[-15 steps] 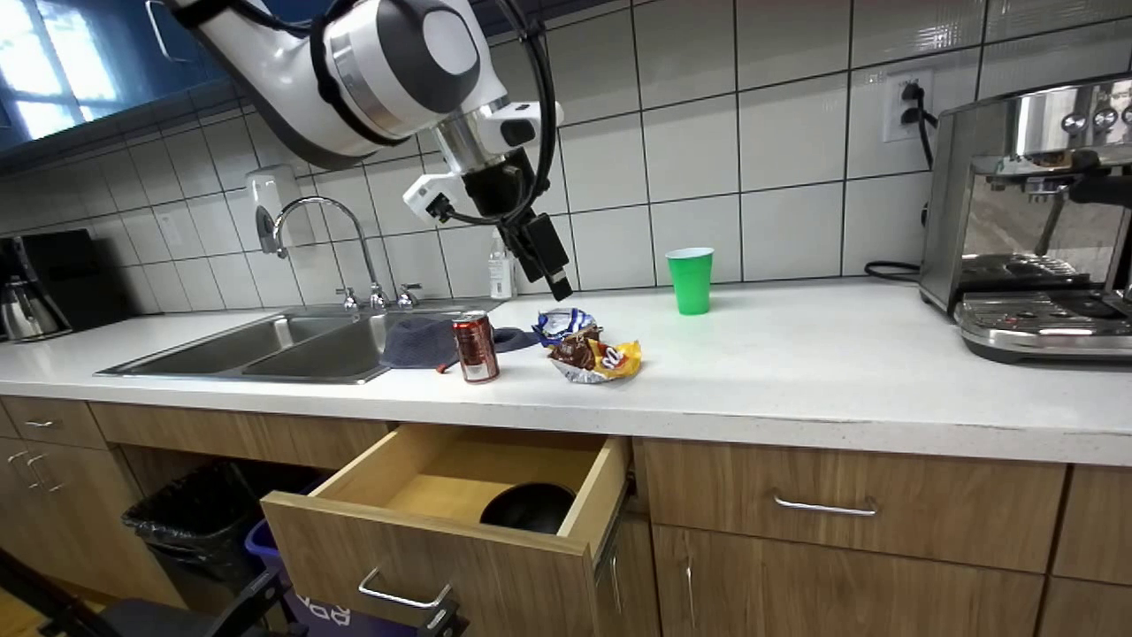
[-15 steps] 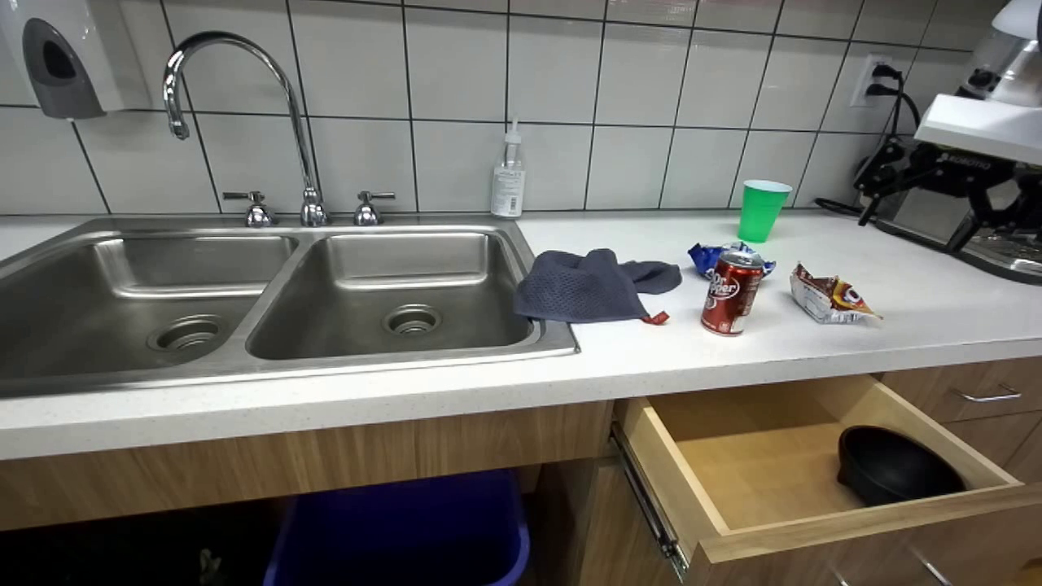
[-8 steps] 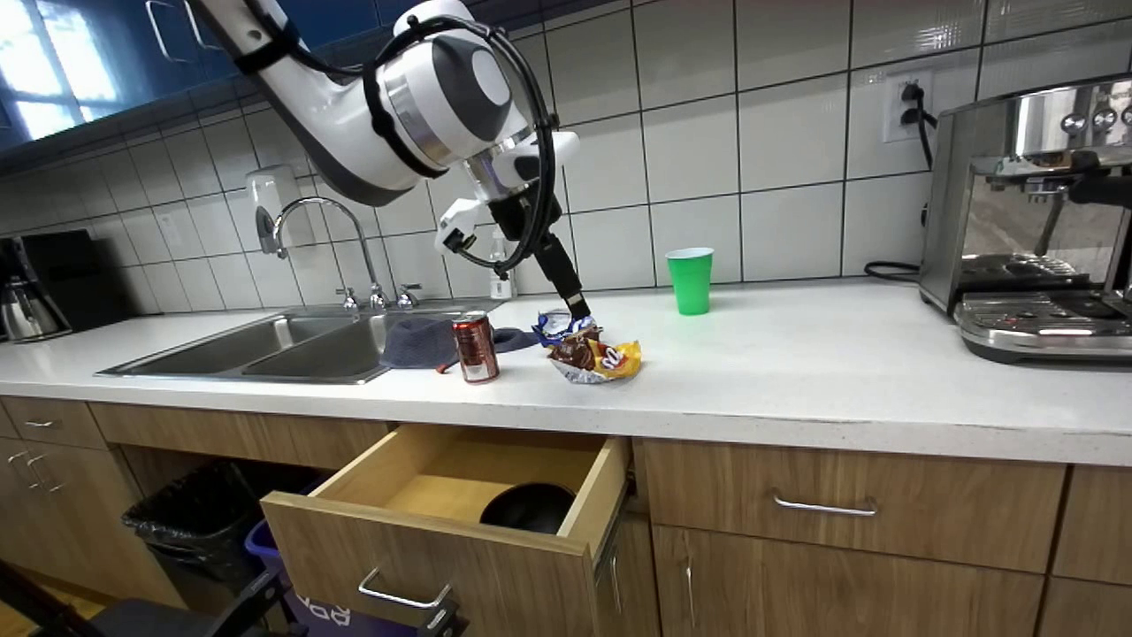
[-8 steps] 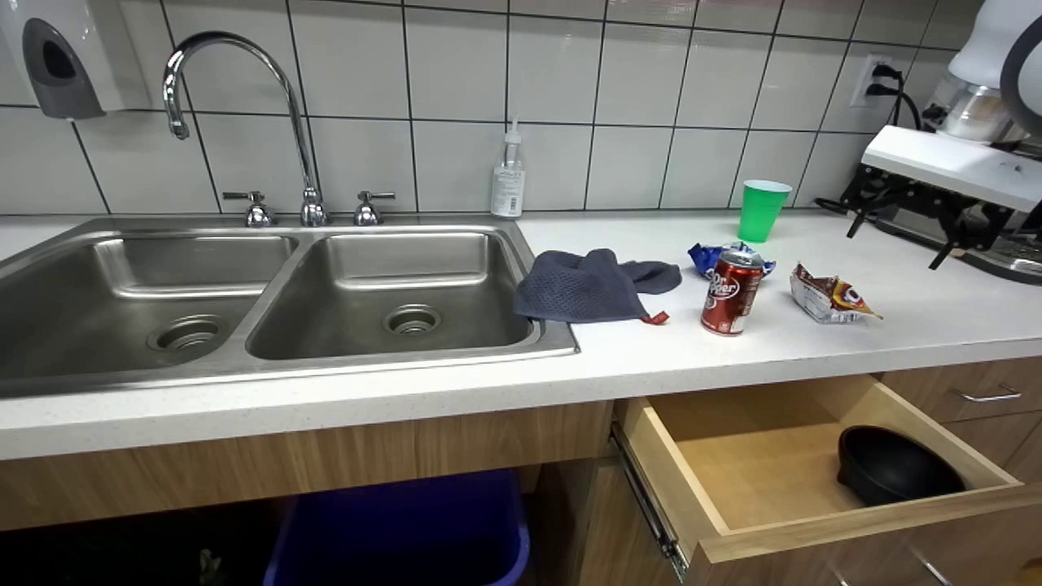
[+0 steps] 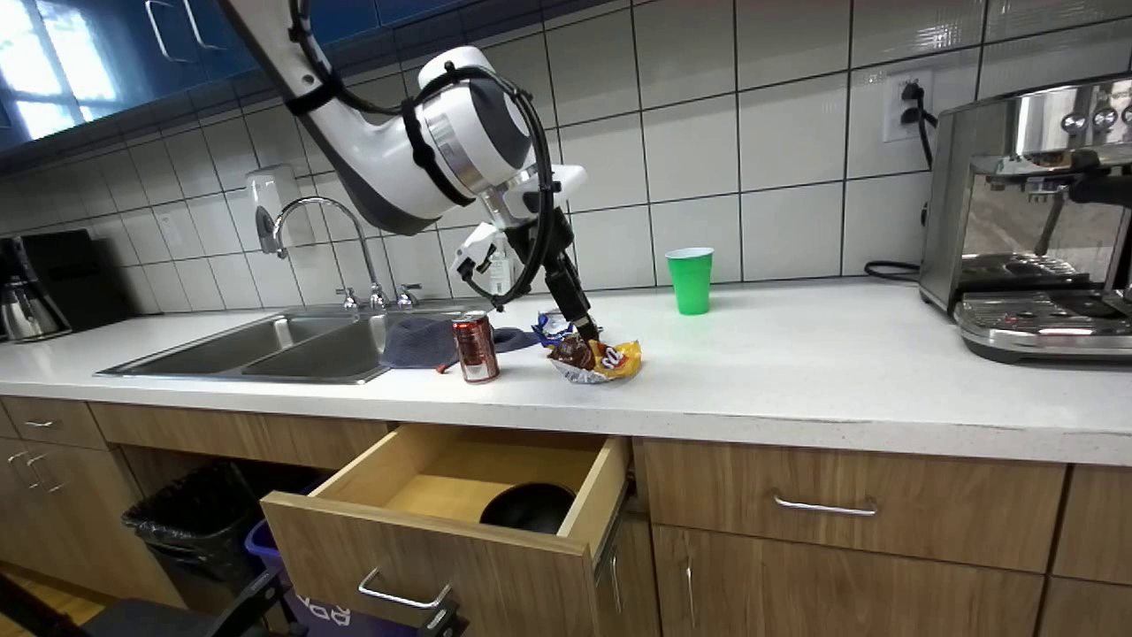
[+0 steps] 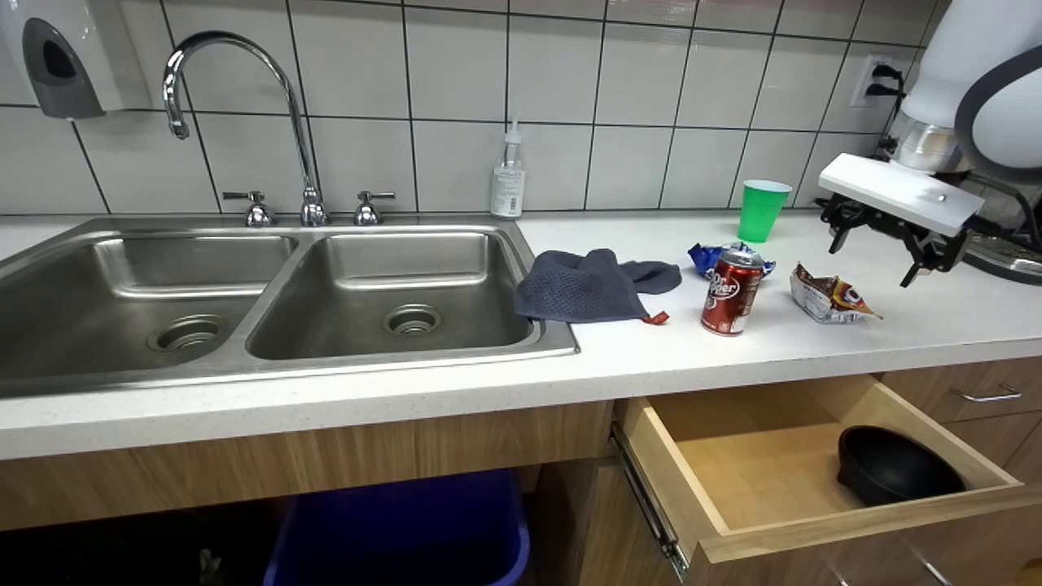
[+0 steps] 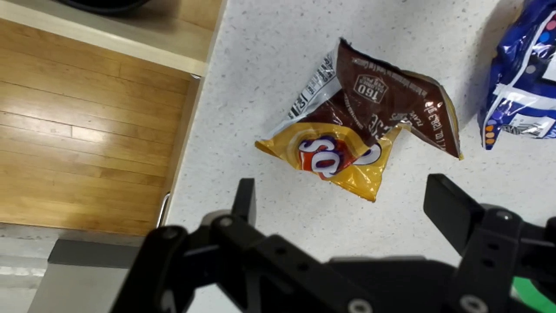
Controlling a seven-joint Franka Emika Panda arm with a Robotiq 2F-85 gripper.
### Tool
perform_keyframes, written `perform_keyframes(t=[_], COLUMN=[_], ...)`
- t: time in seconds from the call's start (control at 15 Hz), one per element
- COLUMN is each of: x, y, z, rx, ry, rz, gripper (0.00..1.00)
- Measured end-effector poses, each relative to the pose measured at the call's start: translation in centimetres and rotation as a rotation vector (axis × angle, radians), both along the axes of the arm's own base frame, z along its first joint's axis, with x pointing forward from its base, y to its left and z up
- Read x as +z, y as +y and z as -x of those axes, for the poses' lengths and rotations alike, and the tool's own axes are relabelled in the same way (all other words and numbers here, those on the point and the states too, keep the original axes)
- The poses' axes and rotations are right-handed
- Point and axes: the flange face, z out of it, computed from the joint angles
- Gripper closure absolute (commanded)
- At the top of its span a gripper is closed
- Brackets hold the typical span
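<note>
My gripper [image 7: 341, 193] stands open above the white counter, nothing between its fingers [image 7: 447, 213]. Closest to it is a crumpled yellow and brown snack bag [image 7: 391, 95], lying just beyond the fingertips in the wrist view. In an exterior view the gripper [image 6: 871, 262] hangs over the counter beside this bag [image 6: 826, 297], apart from it. Seen from elsewhere, the gripper [image 5: 587, 334] overlaps the bag [image 5: 619, 361] and partly covers a blue snack wrapper [image 5: 550, 329]. A red soda can [image 6: 730, 295] stands upright by the blue wrapper [image 6: 702, 257].
A green cup [image 5: 691, 281] stands near the tiled wall. A dark cloth [image 6: 578, 289] drapes over the sink rim [image 6: 562, 342]. Below the counter, a pulled-out drawer [image 5: 424, 531] holds a black bowl [image 6: 891, 468]. A coffee machine [image 5: 1044, 221] and a pump bottle [image 6: 509, 183] are at the back.
The gripper has come down toward the counter and closer to the yellow and brown bag, its jaws staying apart. Bags, can, cup and drawer have not moved.
</note>
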Motion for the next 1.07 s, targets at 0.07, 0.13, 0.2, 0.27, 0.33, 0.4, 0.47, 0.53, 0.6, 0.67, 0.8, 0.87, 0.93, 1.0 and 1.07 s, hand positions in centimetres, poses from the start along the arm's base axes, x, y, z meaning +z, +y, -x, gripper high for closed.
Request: perform_keyframes(t=[0.07,0.13,0.2,0.27,0.33,0.4,0.47,0.53,0.6,0.67,0.8,0.87,0.93,1.0,1.07], x=[-0.3,-0.7,-1.0,-1.2,-1.5,-1.7,-1.9,-2.1,-2.4,-2.6,-3.1,-3.4,-3.6,-3.8,-3.9], y=[0.1,0.2,0.3,0.3,0.2,0.1,0.1,0.1,0.0,0.0,0.0,0.0,0.1,0.2,0.4], z=[-0.3,-0.7,-1.0,-1.3,-1.6,-1.9,-2.2,-2.5,-2.7,-2.9,-3.4,-3.5,-3.7,-3.9,-4.1], rx=[-0.01,-0.019,-0.029,-0.035,-0.039,-0.042,-0.045,-0.047,-0.051,-0.056,-0.068,-0.074,-0.079,-0.082,-0.086], ry=[-0.001,-0.001,-0.002,-0.001,0.0,0.001,0.003,0.004,0.006,0.007,0.011,0.012,0.013,0.014,0.013], rz=[-0.002,-0.004,-0.006,-0.005,0.002,0.009,0.016,0.02,0.023,0.024,0.023,0.022,0.02,0.019,0.017], gripper=[0.0,0.0,0.0,0.0,0.0,0.0,0.0,0.0,0.0,0.0,0.0,0.0,0.0,0.0,0.0])
